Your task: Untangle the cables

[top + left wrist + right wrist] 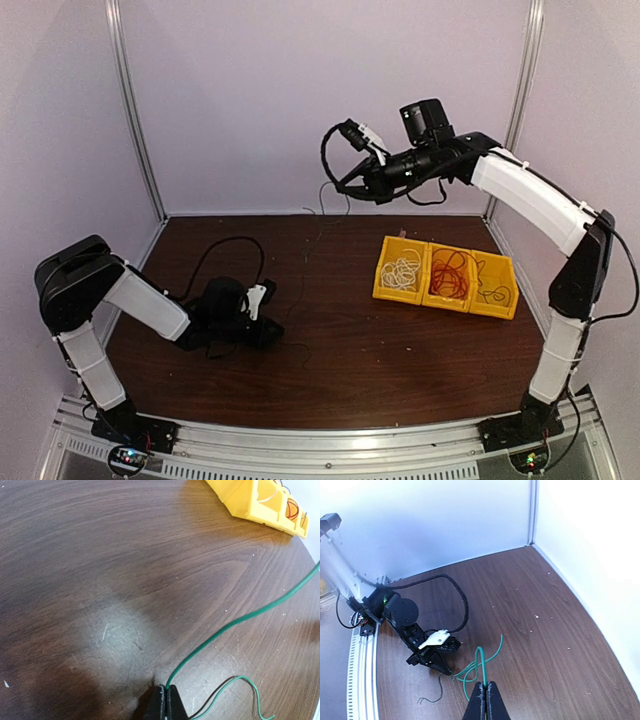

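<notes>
A thin green wire [235,625] runs between both grippers. My left gripper [166,689] is low on the table, shut on one end, with a short green-and-dark tail [250,682] lying beside it. My right gripper [485,685] is raised high over the table's back [338,185], shut on the wire's looped upper part [480,655]. The wire shows faintly in the top view [305,262]. A white coil [402,272], a red coil [447,272] and a dark cable [492,287] lie in separate compartments of a yellow bin [384,290].
The yellow bin stands at the right middle of the brown table [400,360] and shows in the left wrist view [235,500]. The left arm's thick black cable [215,250] arcs over the table. White walls close the back and sides.
</notes>
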You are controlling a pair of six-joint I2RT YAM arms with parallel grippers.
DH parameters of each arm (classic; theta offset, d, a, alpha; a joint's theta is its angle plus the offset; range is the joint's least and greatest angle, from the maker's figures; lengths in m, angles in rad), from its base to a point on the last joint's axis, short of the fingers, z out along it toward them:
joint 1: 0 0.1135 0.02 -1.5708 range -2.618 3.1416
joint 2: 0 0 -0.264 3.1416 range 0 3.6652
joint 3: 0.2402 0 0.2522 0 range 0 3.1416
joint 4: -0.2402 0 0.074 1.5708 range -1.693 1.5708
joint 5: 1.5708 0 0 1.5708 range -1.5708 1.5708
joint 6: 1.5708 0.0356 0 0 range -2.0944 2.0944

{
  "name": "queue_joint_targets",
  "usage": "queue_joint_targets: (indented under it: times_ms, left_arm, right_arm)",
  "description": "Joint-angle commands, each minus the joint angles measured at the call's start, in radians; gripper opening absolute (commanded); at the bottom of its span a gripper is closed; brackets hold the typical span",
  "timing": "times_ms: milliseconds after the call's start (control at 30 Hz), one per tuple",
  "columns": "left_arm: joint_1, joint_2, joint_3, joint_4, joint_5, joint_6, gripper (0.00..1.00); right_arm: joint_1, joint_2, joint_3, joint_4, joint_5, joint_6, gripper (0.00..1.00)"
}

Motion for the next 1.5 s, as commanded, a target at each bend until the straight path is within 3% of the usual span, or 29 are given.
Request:
queue_joint_targets:
  times_ms: [0, 67, 133, 300, 600, 933, 1467]
  left_arm:
    - [-0.001, 0.017, 0.000, -0.044, 0.033, 0.025, 0.05]
    - [-0.005, -0.012, 0.001, -0.025, 0.055, 0.036, 0.24]
    - [-0.012, -0.057, -0.006, 0.000, 0.070, 0.052, 0.34]
    - [-0.017, -0.133, -0.007, 0.035, 0.087, 0.084, 0.43]
    - [-0.017, -0.106, 0.069, -0.030, 0.021, 0.095, 0.43]
    - [-0.017, -0.021, 0.101, -0.020, -0.002, 0.070, 0.42]
    - [-0.016, -0.001, 0.135, -0.061, -0.014, 0.085, 0.42]
  right_arm:
    - [-0.068, -0.083, 0.001, -0.010, 0.027, 0.008, 0.00]
    - [-0.098, -0.113, -0.015, -0.010, 0.054, 0.004, 0.00]
    - [-0.149, -0.146, -0.040, -0.011, 0.052, 0.010, 0.00]
    - [-0.258, -0.248, -0.088, -0.035, 0.061, 0.000, 0.00]
    - [-0.435, -0.404, -0.151, -0.078, 0.198, -0.036, 0.00]
    - [-0.651, -0.471, -0.165, -0.133, 0.214, -0.037, 0.00]
    - [-0.816, -0.560, -0.341, -0.118, 0.246, -0.085, 0.00]
